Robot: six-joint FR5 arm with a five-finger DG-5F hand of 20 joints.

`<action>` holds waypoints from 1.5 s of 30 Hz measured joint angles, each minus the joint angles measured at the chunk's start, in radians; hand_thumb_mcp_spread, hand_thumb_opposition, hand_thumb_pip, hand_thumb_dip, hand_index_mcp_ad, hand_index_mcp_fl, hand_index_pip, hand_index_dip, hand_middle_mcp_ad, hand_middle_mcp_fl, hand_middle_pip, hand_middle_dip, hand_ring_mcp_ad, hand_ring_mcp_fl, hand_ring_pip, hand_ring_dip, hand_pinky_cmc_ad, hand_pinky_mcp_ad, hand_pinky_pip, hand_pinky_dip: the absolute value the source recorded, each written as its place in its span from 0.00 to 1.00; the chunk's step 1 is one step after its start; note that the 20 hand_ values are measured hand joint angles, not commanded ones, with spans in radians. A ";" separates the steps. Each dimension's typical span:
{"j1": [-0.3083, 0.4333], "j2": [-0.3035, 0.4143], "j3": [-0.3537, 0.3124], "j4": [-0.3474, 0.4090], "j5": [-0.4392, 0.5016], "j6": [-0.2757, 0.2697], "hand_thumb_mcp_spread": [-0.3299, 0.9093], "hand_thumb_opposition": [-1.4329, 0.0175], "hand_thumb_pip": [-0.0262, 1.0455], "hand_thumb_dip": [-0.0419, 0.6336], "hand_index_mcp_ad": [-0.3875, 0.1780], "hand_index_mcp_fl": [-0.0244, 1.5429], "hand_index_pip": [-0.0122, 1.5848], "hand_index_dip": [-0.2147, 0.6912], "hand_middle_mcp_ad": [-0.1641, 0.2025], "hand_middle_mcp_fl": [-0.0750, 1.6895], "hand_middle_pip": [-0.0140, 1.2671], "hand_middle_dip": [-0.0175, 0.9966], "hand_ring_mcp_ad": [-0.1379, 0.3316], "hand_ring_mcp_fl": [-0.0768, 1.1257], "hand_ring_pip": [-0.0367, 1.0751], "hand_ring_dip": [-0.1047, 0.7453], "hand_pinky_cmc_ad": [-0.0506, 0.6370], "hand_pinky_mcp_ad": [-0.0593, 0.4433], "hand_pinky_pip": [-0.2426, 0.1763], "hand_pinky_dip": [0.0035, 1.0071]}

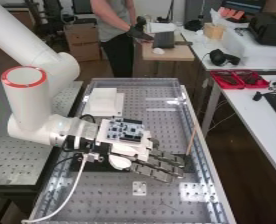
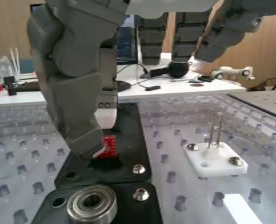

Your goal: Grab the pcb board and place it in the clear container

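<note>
The hand's (image 1: 130, 149) thumb and index finger are brought together; whether the lowest tip touches the flat red piece (image 2: 109, 146) beside it, likely the pcb, I cannot tell. Grasping seems the step in hand; next, pinch its edges and lift. Beneath the fingers, matte black plates (image 2: 133, 131); nearer the wrist, a shiny steel ring (image 2: 92, 202); to one side, a smooth white block (image 2: 218, 166)

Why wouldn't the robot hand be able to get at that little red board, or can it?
It probably can: the hand has a fingertip right by the red board, and nothing seems to stand between them. I can't tell whether they touch.
</note>
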 joint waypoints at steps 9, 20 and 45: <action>-0.003 -0.010 0.006 -0.013 0.001 0.005 0.79 0.40 0.39 0.44 0.25 0.21 0.85 0.53 0.61 0.05 0.12 0.14 0.56 0.08 0.10 0.12 0.50 0.35 0.36 0.18; -0.006 -0.018 0.012 -0.011 0.002 0.009 0.83 0.40 0.39 0.44 0.25 0.25 0.88 0.53 0.60 0.05 0.12 0.14 0.57 0.08 0.10 0.12 0.50 0.34 0.36 0.18; -0.002 -0.010 0.004 0.004 -0.002 0.033 0.85 0.39 0.39 0.43 0.25 0.35 0.85 0.51 0.61 0.05 0.12 0.14 0.57 0.08 0.10 0.12 0.51 0.35 0.36 0.18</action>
